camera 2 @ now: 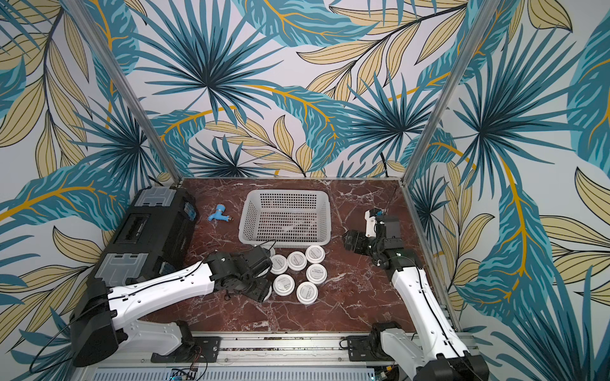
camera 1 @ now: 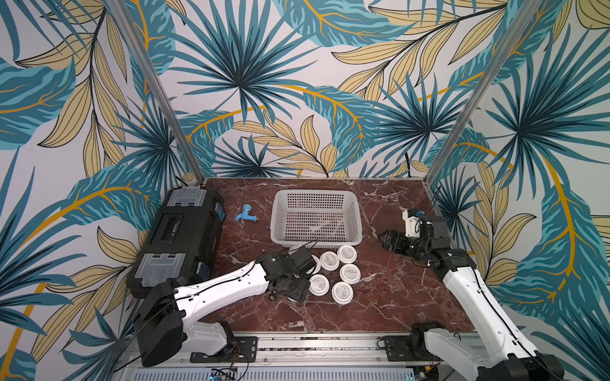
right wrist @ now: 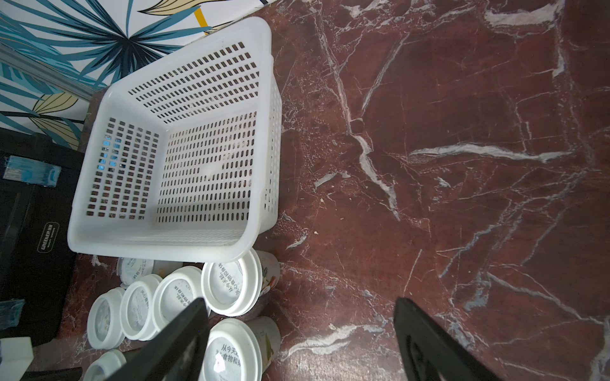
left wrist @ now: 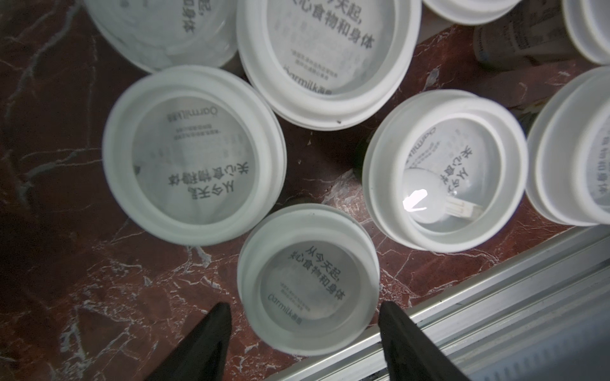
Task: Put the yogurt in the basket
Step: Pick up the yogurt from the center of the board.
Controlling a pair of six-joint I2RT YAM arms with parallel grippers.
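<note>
Several yogurt cups point(camera 1: 330, 260) with white printed lids stand clustered on the red marble table, just in front of the basket point(camera 1: 317, 242). The pale perforated basket point(right wrist: 158, 245) holds nothing. My left gripper point(left wrist: 304, 306) hangs over the near-left edge of the cluster. Its black fingers point(left wrist: 214, 330) straddle one yogurt cup point(left wrist: 307, 273) with a gap on each side, open. In both top views the left wrist hides that cup. Right of the basket, my right gripper point(right wrist: 301, 301) is open over bare marble, with nothing between its fingers.
A large black toolbox point(camera 1: 180, 237) lies along the left side. A small blue fitting point(camera 1: 246, 214) sits between it and the basket. An aluminium rail point(left wrist: 495, 297) runs along the table's front edge, close to the straddled cup.
</note>
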